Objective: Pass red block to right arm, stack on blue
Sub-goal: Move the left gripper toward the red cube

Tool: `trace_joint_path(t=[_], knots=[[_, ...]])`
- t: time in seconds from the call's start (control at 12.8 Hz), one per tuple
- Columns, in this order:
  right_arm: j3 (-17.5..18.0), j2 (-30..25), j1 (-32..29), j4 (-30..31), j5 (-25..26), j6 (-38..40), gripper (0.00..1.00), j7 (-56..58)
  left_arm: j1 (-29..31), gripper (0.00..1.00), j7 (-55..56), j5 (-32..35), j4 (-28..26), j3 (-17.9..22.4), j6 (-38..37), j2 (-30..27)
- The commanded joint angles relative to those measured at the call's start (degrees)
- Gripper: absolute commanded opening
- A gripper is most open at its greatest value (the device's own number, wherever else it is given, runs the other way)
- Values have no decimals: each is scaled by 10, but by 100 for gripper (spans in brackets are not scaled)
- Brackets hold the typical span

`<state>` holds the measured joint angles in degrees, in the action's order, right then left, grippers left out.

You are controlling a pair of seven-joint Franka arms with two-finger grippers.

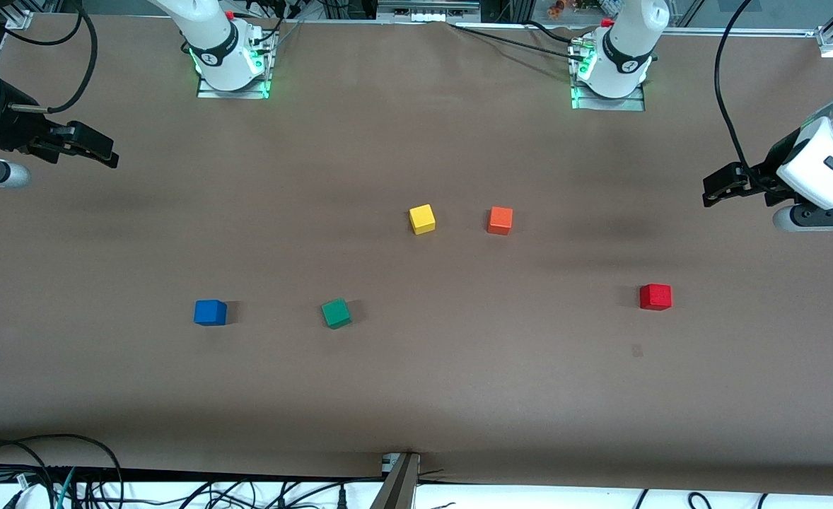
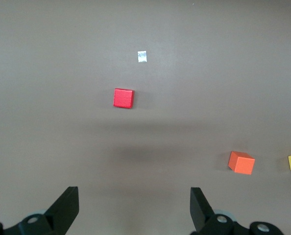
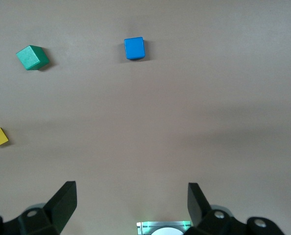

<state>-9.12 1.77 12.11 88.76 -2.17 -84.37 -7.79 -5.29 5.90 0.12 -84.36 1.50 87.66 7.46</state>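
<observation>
Small bright red cube [image 1: 655, 296] sat on brown table [image 1: 416, 396] toward left arm's end; solid blue cube [image 1: 210, 312] toward right arm's end. Left gripper [image 1: 715, 189] and right gripper [image 1: 102, 150] hovered over those ends, jaws wide apart, empty.

Plain matte brown desk [image 1: 416, 396], no pattern, only soft darker shadows. Bright red block [image 1: 655, 297]; solid blue cube [image 1: 210, 312]; deep green cube [image 1: 336, 313]; yellow cube [image 1: 422, 219]; orange cube [image 1: 500, 220], paler than the red. Small pale grey square mark [image 2: 142, 57] on the brown near the red block. Black left gripper [image 1: 715, 188] on a bulky white housing; black right gripper [image 1: 105, 152] below a shiny silver wrist segment. White arm bases with black bands, lit green at the foot. Black cables along the desk's edges.
</observation>
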Motion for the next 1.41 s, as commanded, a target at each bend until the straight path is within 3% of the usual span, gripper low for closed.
trace_joint_path(t=[0.0,0.47,0.71,1.18,1.33], knots=[[-2,-3,-2,-1,-10,7,100,5,-3,100,2,-9,24,3,-14,10],[-1,-3,-2,-1,-10,7,100,5,4,100,-1,-9,32,5,-28,27],[-1,-3,-2,-1,-10,7,100,5,19,100,-9,-6,32,8,-21,66],[-1,-3,-2,-1,-10,7,100,5,26,100,-92,-7,17,6,105,158],[-1,-3,-2,-1,-10,7,100,5,34,100,-94,-7,-22,6,152,173]])
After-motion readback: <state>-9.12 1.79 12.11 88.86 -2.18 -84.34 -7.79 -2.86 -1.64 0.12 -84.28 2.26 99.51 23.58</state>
